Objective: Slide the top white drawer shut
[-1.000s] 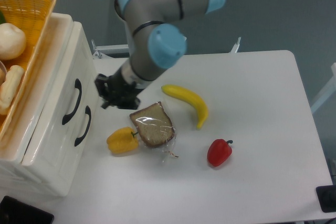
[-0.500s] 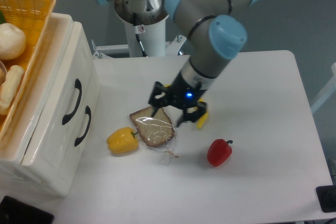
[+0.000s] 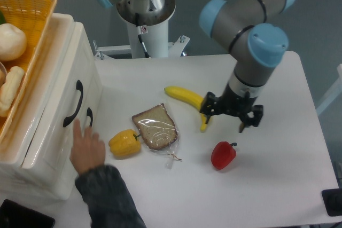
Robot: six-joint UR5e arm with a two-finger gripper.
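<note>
Cream-white top white drawer (image 3: 68,86), black handle, shut

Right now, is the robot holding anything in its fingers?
No. The gripper hangs open over the table, beside the banana and above the red pepper, with nothing between its fingers.
</note>
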